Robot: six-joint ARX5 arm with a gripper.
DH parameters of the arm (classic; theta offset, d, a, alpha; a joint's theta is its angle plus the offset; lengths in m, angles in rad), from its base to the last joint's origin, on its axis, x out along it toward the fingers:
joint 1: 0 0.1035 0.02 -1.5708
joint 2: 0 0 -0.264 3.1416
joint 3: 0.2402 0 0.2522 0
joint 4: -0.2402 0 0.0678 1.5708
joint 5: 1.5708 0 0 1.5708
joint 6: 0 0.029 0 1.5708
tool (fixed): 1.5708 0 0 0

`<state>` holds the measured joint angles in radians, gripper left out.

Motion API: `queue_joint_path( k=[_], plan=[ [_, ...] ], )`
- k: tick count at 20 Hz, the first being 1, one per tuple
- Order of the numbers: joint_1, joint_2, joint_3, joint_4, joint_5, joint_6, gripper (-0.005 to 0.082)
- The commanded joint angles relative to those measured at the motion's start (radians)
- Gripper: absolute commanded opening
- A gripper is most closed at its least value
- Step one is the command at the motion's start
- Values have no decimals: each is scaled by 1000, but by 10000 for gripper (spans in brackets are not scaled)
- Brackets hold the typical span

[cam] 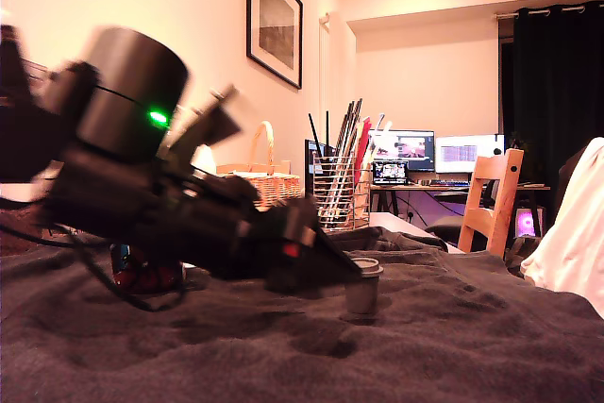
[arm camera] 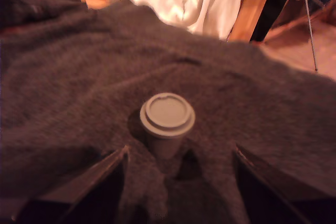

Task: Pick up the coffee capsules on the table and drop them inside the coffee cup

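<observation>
- Grey capsule [arm camera: 167,120] upright, wide rim up, on the fuzzy dark table cloth [arm camera: 68,77]; wrist view alone shows gripper [arm camera: 178,169] fingers [arm camera: 107,174] spread wide apart, either side of it, not touching.
- Seen only from outside: coffee cup [cam: 142,274] mostly hidden behind the arm [cam: 160,205], contents impossible to tell.
- Also only there: wire-mesh holder [cam: 341,197] packed with upright utensils, wicker basket [cam: 264,181] beside it.

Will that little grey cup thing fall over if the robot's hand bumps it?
Probably. The grey capsule stands with its wide rim up and narrow end on the soft, wrinkled cloth, so it looks top-heavy. It's small, likely light, and being round it may roll once tipped. The open hand sits just short of it.
</observation>
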<state>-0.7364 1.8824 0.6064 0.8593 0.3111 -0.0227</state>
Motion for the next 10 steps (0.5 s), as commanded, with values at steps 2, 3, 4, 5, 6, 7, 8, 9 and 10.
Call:
queue_joint_path(
  k=[2, 3, 4, 5, 6, 7, 8, 9, 10],
  plan=[
    [-13, 26, 55, -52, -2, 1, 566],
    [-15, 39, 77, -79, -2, 0, 566],
    [-15, 53, 101, -110, -2, 0, 566],
    [-15, 65, 122, -139, -1, -3, 566],
    [-15, 77, 142, -161, 2, -3, 566],
    [-16, 87, 158, -178, 3, -3, 566],
    [-17, 97, 175, -191, 2, -3, 566],
    [-16, 109, 190, -205, 3, -3, 566],
    [-16, 121, 204, -227, 2, -3, 566]
  ],
)
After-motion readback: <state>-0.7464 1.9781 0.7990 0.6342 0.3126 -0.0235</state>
